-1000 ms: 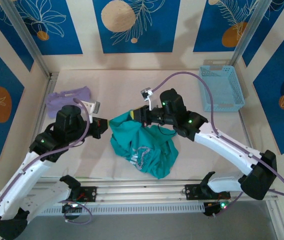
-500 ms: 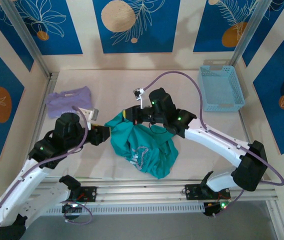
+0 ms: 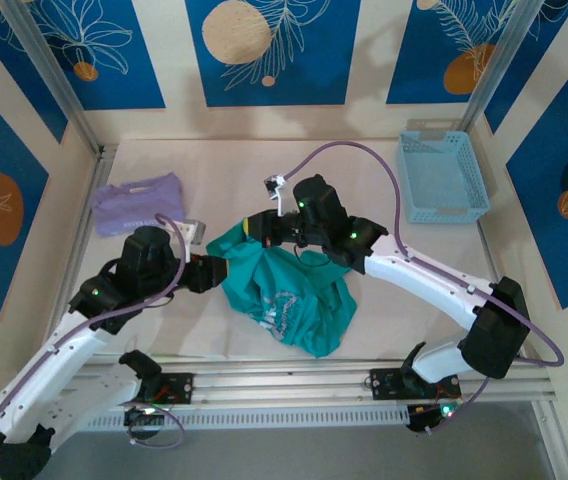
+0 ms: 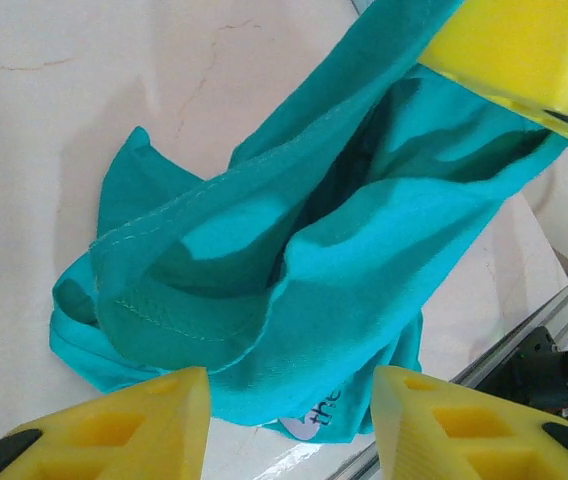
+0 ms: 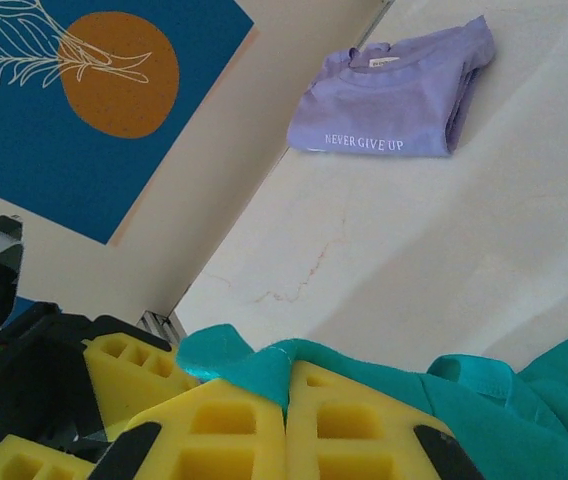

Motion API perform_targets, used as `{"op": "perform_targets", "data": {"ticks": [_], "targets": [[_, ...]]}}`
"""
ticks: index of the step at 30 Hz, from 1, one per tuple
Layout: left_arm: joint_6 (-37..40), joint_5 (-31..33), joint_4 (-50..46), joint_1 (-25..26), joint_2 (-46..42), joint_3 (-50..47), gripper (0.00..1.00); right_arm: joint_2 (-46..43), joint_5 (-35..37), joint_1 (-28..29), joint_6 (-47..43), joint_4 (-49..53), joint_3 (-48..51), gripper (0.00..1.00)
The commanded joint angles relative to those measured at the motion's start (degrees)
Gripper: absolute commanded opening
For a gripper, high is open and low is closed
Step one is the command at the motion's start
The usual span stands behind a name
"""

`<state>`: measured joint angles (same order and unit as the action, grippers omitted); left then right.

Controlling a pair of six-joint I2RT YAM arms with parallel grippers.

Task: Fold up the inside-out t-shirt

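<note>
The teal-green inside-out t-shirt (image 3: 294, 295) lies crumpled at the table's middle, a pale print showing near its front. My right gripper (image 3: 252, 228) is shut on the shirt's upper-left edge and holds it lifted; in the right wrist view its fingers (image 5: 286, 400) pinch a ridge of teal fabric (image 5: 524, 400). My left gripper (image 3: 216, 270) sits at the shirt's left side. In the left wrist view it is open (image 4: 289, 425), its yellow fingers either side of the hanging fabric (image 4: 314, 250) without closing on it. The right gripper's yellow pad (image 4: 504, 50) shows above.
A folded lavender garment (image 3: 136, 202) (image 5: 394, 100) lies at the back left. A light blue basket (image 3: 442, 178) stands at the back right. An aluminium rail (image 3: 284, 380) runs along the near table edge, close to the shirt's front.
My left gripper has moved down a little at the shirt's left edge. My right gripper has shifted a little left and back, carrying the pinched fabric with it.
</note>
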<state>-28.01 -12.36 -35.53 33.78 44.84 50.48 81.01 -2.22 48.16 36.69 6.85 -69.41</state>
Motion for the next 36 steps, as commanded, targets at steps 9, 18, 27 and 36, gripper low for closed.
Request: {"op": "perform_targets", "data": {"ticks": [9, 18, 27, 36], "targets": [[0.9, 3.7, 1.7, 0.4, 3.5, 1.4, 0.50, -0.6, 1.1, 0.4, -0.2, -1.3, -1.7, 0.00], [1.1, 2.8, 6.2, 0.4, 4.1, 1.8, 0.43, -1.3, 1.4, 0.4, -0.4, -1.4, -0.6, 0.00], [2.6, 2.6, 7.0, 0.4, 6.0, 3.1, 0.38, -1.2, 0.8, 0.5, -0.2, -1.8, -0.6, 0.00], [4.3, 4.4, 6.3, 0.3, 8.3, 3.8, 0.39, -2.1, 1.7, 0.6, -0.6, -1.3, -0.6, 0.00]]}}
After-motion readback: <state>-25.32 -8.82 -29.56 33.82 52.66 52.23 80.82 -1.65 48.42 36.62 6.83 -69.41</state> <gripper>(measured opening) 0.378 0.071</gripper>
